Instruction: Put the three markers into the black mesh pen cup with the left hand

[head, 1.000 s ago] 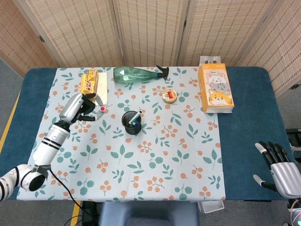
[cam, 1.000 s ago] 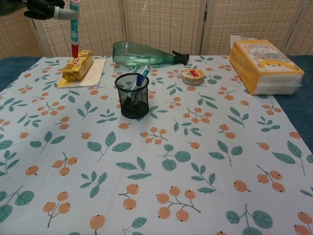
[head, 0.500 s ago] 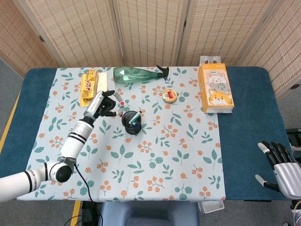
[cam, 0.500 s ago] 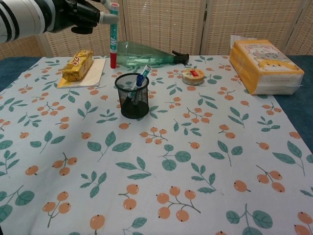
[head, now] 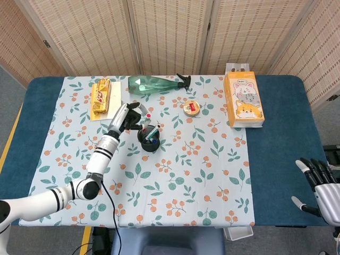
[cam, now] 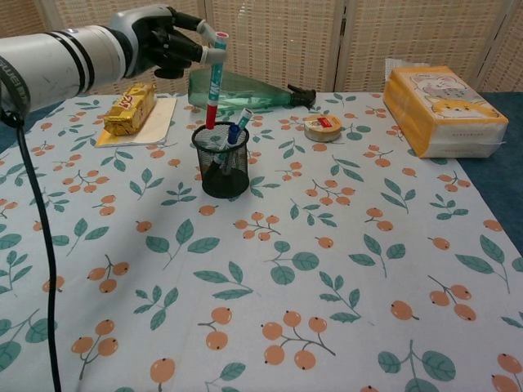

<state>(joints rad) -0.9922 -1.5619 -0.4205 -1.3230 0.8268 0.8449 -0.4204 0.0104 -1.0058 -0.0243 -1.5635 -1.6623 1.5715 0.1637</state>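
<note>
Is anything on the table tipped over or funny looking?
Yes. The green spray bottle lies on its side at the back of the table instead of standing. Nothing has spilled. Everything else looks normal, and the left hand holds a marker upright above the pen cup.

red-tipped marker (cam: 214, 77) upright over black mesh cup (cam: 221, 160), two markers (cam: 234, 131) inside

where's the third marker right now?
The red-capped marker is upright in the left hand, its lower tip just above the black mesh pen cup, left of centre in the chest view.
</note>
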